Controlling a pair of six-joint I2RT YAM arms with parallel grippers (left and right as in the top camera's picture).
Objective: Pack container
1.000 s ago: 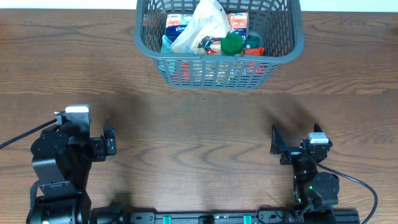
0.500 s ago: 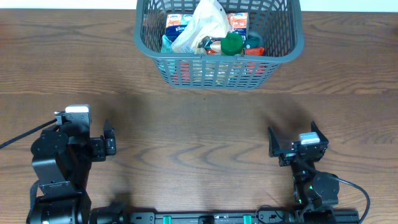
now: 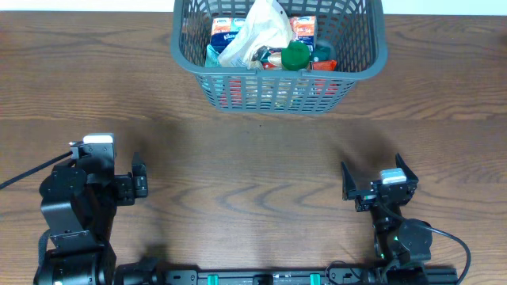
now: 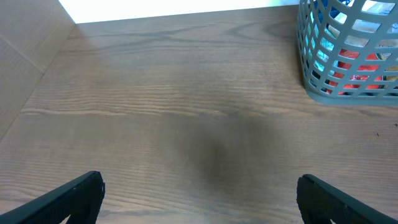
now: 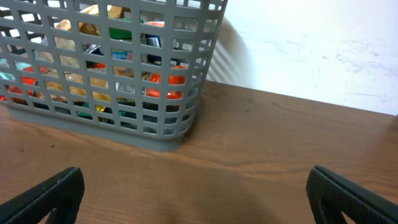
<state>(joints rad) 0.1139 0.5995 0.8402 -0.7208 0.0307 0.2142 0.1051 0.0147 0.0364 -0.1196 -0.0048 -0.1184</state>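
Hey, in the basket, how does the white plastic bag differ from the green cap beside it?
The white plastic bag is crumpled and irregular; the green cap is round and smooth. The bag is much larger, heaped across the middle; the cap is a small disc against its side. Both sit on top of the packed items inside the container.

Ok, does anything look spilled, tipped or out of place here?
Nothing stands out. The container stands upright, its contents inside; the left pincer and right pincer are open and empty.
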